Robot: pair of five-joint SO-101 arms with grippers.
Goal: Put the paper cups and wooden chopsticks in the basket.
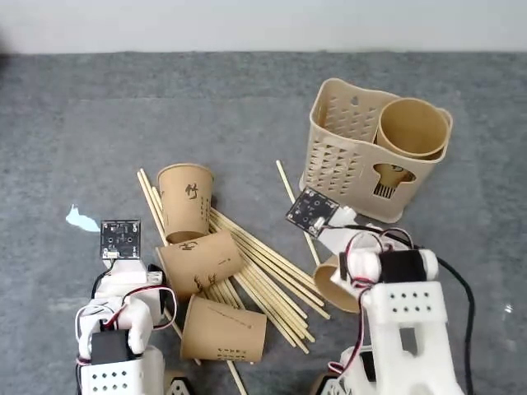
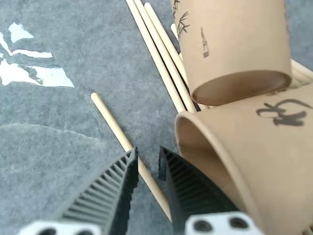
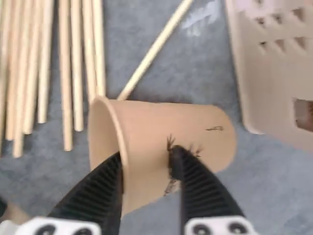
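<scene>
Barely getting going: counting one paper cup (image 1: 412, 126) inside the basket (image 1: 346, 156), pinching a second cup (image 3: 195, 132) with the right gripper (image 3: 146, 157) just before the basket, straddling a loose chopstick (image 2: 110, 120) with the left gripper (image 2: 147, 159), jaws parted, well left of the basket, leaving three cups (image 1: 185, 202) and the chopstick pile (image 1: 272, 280) waiting.

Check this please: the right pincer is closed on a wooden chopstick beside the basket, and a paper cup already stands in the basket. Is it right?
No. The right pincer is closed on a paper cup lying on its side, not a chopstick; the right wrist view shows it. The rest holds: beside the basket, with another cup inside.
</scene>
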